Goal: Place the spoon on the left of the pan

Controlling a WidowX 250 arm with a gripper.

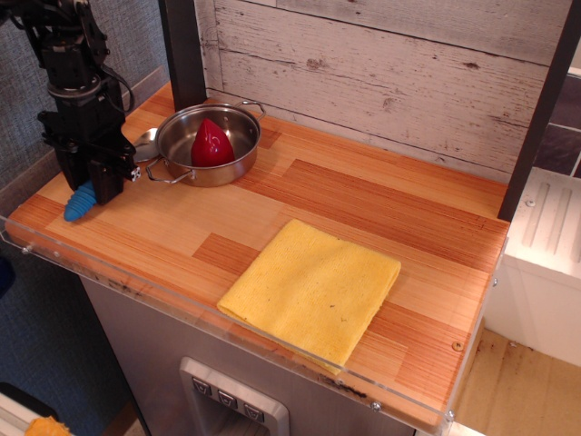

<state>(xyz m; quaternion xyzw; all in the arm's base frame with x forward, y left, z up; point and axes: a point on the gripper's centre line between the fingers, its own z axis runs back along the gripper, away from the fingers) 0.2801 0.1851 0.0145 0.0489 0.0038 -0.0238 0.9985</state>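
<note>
Down at the bottom of the frame, a folded yellow cloth (311, 291) lies flat on the wooden counter (363, 195), well apart from the action. Nothing to do with this play.

Up to the left side now, and here's the gripper (98, 177), pointing down over the counter's left end with the spoon (86, 197) in its grasp. The jaws are closed around the thick blue handle; its ribbed tip pokes out below and to the left, low over the wood, though whether it touches the surface I can't say. The shiny bowl end peeks out to the upper right of the gripper, right beside the near wire handle of the pan (207, 143), possibly touching it.

How does this spoon handle? Stiff and light, by the look of it. That fat ribbed handle is the place to hold: plenty of grip, where the polished metal bowl would likely be slick and would pinch poorly. A hold near mid-handle should keep it from swinging.

Further back, the steel pan sits toward the upper left of the frame with a red pointed object (211, 143) inside. Behind everything, the weathered plank wall (390, 64). The spoon is already left of the pan; setting it down looks like what remains.
</note>
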